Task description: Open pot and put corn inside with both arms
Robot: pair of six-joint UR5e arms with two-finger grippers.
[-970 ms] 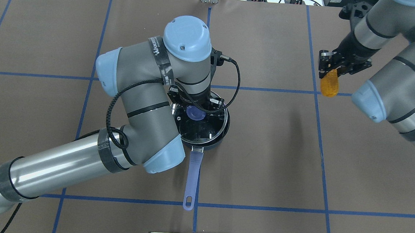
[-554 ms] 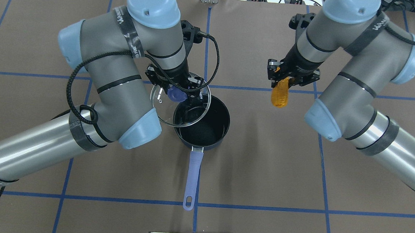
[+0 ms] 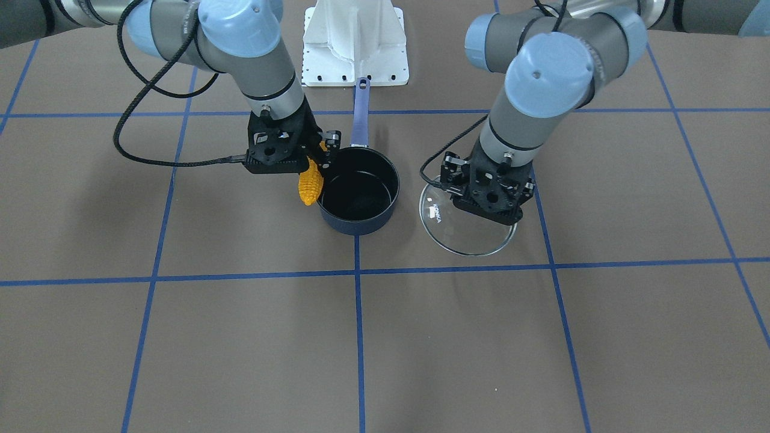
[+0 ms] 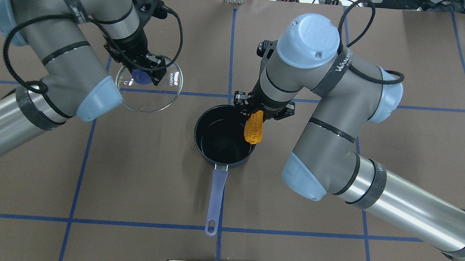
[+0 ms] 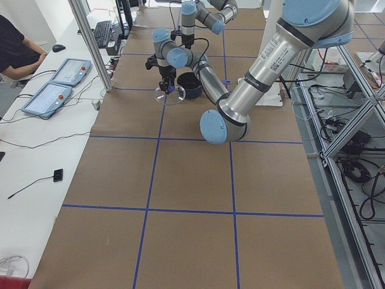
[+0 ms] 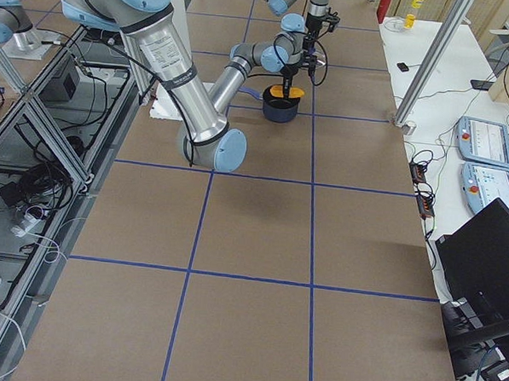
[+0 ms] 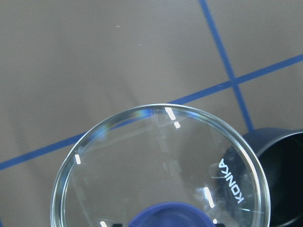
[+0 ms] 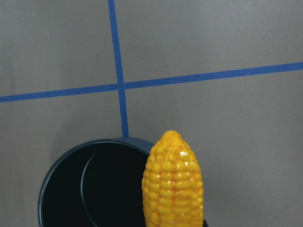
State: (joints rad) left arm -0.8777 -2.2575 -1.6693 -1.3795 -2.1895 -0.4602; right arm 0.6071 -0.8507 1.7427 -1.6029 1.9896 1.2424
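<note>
Brown table (image 4: 293, 190), right end effector (image 4: 260, 110) angled down, corn (image 4: 254, 128) over pot (image 4: 220, 144) rim

Overhead view looked steeply down on the pot (image 4: 219, 142), handle toward the lens; the front view faced it from the opposite tabletop (image 3: 541, 337) edge. Side cameras sat far off; both wrist cameras hung close, each catching the pot's rim.

The round clear glass lid (image 4: 153, 99) is smooth and glossy; the bumpy yellow-orange corn cob (image 4: 253, 128) shines like plastic; the dark navy saucepan (image 4: 214, 160) is smooth, the brown tabletop (image 4: 152, 182) matt.
</note>
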